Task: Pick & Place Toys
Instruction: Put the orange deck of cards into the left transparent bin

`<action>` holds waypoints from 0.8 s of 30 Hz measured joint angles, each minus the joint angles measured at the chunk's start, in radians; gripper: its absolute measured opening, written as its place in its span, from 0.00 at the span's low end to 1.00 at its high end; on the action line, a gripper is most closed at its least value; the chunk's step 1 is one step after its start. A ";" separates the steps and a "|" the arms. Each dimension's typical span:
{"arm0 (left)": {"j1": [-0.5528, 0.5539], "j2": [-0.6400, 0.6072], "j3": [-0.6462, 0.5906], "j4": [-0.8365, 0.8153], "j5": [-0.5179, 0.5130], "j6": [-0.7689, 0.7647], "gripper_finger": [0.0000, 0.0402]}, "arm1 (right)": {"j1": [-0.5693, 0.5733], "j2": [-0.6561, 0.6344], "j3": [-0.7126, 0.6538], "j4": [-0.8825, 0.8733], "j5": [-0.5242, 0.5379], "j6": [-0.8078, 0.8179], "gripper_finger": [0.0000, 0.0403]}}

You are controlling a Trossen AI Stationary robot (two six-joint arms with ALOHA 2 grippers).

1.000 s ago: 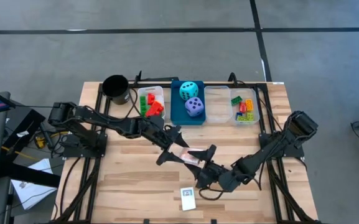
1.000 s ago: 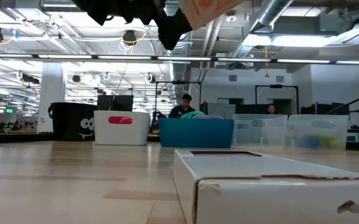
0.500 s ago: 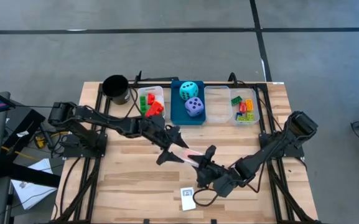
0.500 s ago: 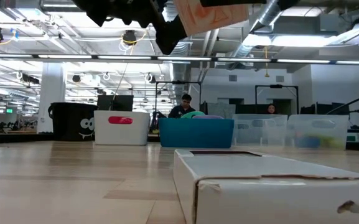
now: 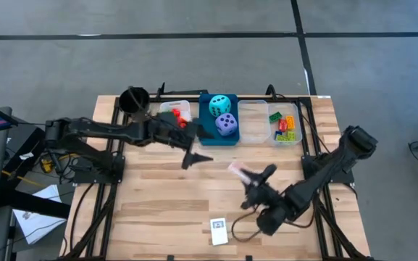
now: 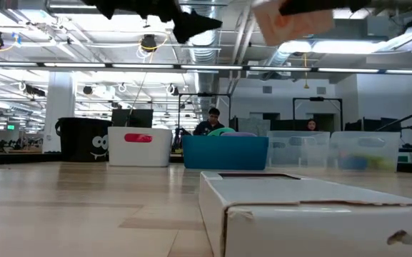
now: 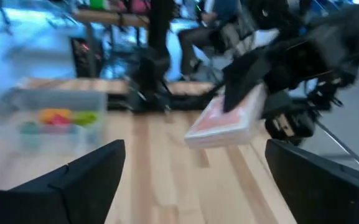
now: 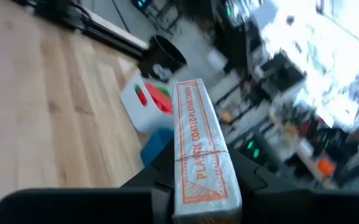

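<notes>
A pink-and-white pack of playing cards hangs above the middle of the table with my right gripper shut on it. The low view shows this pack high up. My left gripper stands open and holds nothing, to the far left of the pack and near the bins; in its wrist view the pack is ahead of its spread fingers. A small white box lies flat on the table near the front edge. A cyan die and a purple die sit in the blue bin. My right gripper pinches the pack between its two fingers at the end nearest the wrist, one finger lying on the upper broad face. The fingers come about level from the near right and lie along the pack. It juts out ahead, clear of the table.
Along the far edge stand a black cup, a white bin with red and green bricks, the blue bin and two clear bins, one with coloured bricks. Bare wood lies left of the small white box.
My right gripper has shut on the card pack that my left gripper held, and has carried it toward the table's right, clear of the table. My left gripper has let go and drawn back and up toward the far-left bins.
</notes>
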 joint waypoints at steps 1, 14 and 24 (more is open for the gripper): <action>0.007 -0.018 0.000 -0.002 -0.013 0.000 0.94 | -0.005 -0.024 0.000 -0.108 -0.004 0.118 0.16; 0.020 -0.154 -0.001 -0.036 -0.091 -0.002 0.92 | -0.308 -0.337 -0.144 -0.965 -0.217 1.258 0.16; 0.020 -0.131 -0.048 0.034 -0.091 -0.002 0.92 | -0.611 -0.428 -0.330 -0.278 -0.319 0.677 0.16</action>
